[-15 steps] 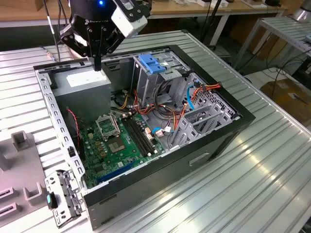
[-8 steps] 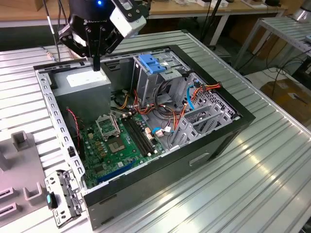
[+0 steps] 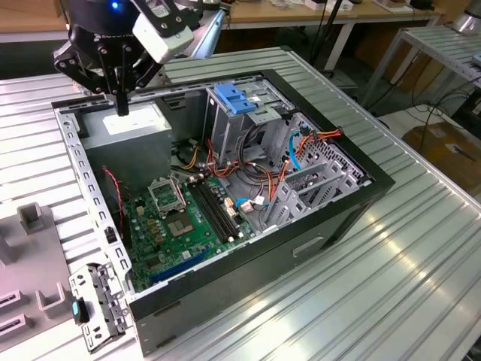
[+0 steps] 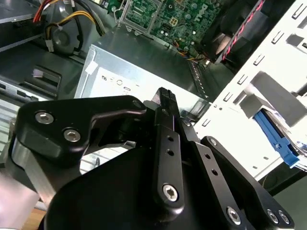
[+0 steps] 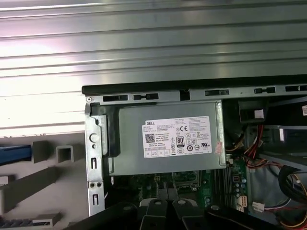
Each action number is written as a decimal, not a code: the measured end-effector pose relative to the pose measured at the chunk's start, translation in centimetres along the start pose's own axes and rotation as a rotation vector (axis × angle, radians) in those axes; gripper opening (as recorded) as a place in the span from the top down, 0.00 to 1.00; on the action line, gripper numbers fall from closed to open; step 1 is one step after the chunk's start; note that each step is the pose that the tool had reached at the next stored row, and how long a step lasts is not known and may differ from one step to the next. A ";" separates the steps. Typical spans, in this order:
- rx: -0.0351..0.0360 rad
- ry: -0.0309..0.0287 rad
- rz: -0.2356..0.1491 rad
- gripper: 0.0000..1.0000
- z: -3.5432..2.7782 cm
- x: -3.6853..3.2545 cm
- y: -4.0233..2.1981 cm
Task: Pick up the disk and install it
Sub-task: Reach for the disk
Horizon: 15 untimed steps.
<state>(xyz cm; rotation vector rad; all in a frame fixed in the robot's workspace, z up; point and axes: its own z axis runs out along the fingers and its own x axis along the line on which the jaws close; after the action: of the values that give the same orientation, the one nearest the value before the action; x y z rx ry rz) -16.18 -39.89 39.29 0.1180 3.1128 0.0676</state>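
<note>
While pincer (image 3: pixel 120 109) hovers over case (image 3: pixel 376 180), disk (image 4: pixel 276 136) apart

Ribbed aluminium table (image 3: pixel 391 286) with bright glare; wooden workbench (image 3: pixel 285 16) at 12 o'clock, second metal table (image 3: pixel 443 45) at 2, cardboard box (image 3: pixel 447 150) on floor (image 3: pixel 406 113) at 3.

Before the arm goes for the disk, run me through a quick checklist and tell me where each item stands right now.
1. Gripper empty: ok, shut on nothing.
2. Clearance over power supply: cannot tell, gripper hangs close above it.
3. Disk located: ok, blue rail beyond the case frame.
4. Drive cage free for the disk: cannot tell.
5. Loose cables near cage: not ok, they lie beside it.
</note>
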 end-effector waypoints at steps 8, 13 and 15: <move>0.0000 0.0002 0.000 0.89 -0.04 2.13 -0.16; 0.0000 0.0002 0.000 0.89 -0.06 3.71 -0.09; 0.0000 0.0002 0.000 0.89 -0.07 4.24 0.10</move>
<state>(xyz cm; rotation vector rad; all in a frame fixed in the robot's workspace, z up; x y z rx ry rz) -20.39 -39.48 39.27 0.1181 3.1131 0.0676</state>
